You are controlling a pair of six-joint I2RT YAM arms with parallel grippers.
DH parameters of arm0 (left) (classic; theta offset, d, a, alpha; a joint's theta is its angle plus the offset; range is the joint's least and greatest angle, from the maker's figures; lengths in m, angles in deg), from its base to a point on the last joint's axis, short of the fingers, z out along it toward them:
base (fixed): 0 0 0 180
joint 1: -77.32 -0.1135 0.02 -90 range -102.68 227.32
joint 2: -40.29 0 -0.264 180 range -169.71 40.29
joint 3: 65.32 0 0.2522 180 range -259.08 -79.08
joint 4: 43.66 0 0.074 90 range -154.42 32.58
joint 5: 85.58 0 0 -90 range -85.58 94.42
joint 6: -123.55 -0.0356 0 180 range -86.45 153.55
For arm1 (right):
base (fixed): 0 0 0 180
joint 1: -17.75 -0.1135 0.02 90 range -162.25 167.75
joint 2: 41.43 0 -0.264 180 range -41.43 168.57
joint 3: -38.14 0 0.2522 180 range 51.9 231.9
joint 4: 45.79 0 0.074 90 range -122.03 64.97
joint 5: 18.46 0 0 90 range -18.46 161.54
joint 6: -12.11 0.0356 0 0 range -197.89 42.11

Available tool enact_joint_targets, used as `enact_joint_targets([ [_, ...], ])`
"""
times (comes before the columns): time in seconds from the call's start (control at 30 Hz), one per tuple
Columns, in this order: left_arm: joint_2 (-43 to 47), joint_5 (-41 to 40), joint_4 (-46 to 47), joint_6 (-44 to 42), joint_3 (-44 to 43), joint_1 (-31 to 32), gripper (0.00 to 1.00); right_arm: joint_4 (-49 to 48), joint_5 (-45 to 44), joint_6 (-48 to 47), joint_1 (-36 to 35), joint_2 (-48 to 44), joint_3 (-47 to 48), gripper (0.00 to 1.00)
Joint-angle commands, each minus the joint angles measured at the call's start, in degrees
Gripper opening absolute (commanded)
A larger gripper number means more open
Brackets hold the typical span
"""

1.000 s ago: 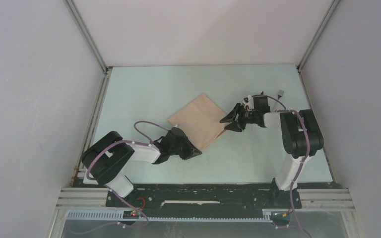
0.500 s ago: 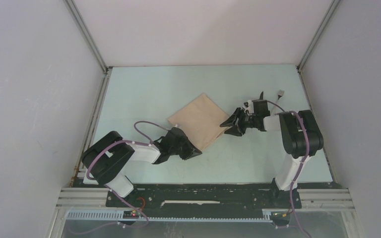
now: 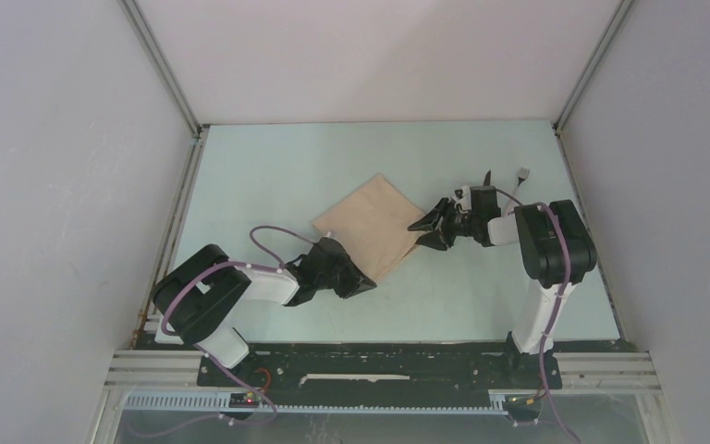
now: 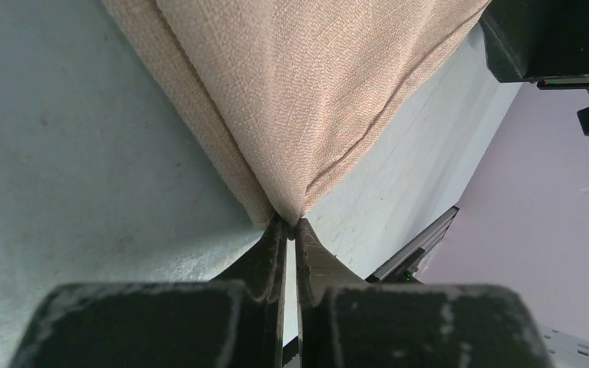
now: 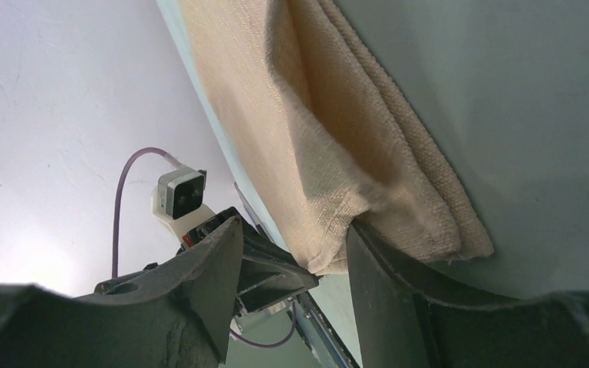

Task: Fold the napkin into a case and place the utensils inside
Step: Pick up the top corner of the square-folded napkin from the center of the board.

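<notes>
Light even, diffuse; shadows faint. Overhead view sharp. Wrist views: napkin (image 4: pixel 314 92) weave crisp, nearest foreground dark and soft.

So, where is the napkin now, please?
In the top view, the napkin lies centrally, near corner in the left jaws, right corner at the right jaws.

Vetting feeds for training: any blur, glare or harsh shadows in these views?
Top external: even light, no glare, napkin small but sharp. Left wrist: weave crisp, left gripper soft-focus up close. Right wrist: right gripper dark and blurred, wall behind washed out bright.
</notes>
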Motion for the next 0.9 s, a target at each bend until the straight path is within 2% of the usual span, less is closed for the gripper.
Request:
enact_joint_targets([
  [0.0, -0.3, 0.2, 0.1, 0.1, 0.1, -0.4, 0.06, -5.1, -1.2, 3.3, 0.6, 0.0, 1.1, 0.6],
  [0.3, -0.7, 0.4, 0.4, 0.1, 0.1, -0.4, 0.06, -6.3, -0.7, 4.1, 1.9, 1.5, 2.9, 0.55],
  [0.67, -1.0, 0.6, 1.0, 0.3, 0.3, -0.4, 0.06, 0.4, -1.9, -2.1, 5.4, -0.2, 3.7, 0.46],
  [0.87, -1.1, 0.7, 1.0, 0.4, 0.3, -0.4, 0.06, 0.3, -1.6, -2.9, 6.6, -0.1, 3.7, 0.42],
])
